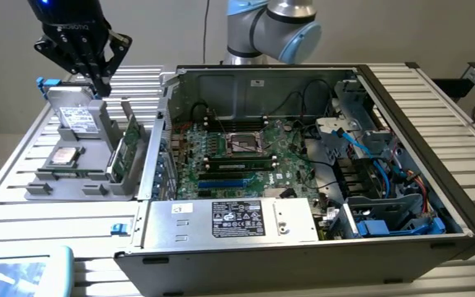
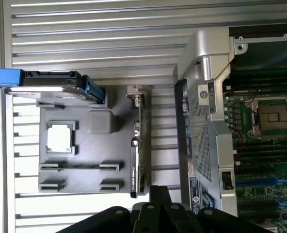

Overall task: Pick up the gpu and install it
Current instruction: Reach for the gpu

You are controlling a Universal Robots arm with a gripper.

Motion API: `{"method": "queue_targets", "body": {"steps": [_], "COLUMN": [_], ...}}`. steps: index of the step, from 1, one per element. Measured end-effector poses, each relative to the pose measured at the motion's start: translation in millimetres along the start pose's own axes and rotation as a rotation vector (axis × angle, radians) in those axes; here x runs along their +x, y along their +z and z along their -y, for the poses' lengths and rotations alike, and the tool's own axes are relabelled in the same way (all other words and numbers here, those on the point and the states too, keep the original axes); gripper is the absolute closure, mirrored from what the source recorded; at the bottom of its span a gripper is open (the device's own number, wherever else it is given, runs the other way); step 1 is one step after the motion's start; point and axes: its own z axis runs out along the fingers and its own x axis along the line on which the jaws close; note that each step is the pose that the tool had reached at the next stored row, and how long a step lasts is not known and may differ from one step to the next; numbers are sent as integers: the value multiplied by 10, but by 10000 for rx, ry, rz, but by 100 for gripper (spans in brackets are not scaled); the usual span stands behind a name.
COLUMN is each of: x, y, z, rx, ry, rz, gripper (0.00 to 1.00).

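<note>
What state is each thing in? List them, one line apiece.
gripper: shut, empty, above the holder.
gpu: standing on edge in the gray holder, not gripped, not installed.
hard drive: upright in the holder.
computer case: open, side panel off.
CPU socket: appears empty.

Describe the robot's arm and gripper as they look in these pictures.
The arm is silver-grey, with rounded joints and light blue caps. The gripper is black, with faint lettering on its body and a blue light above. Its fingers are black jointed links with round pins.
</note>
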Motion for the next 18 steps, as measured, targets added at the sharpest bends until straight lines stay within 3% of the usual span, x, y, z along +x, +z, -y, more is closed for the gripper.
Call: {"method": "queue_targets", "body": {"steps": [5, 10, 18], "x": [146, 181, 240], "y": [50, 85, 132], "z": [13, 5, -83], "rx": [-1, 1, 10], "ry": [0, 0, -1], "rz": [-5, -7, -6], "gripper": [89, 89, 89]}}
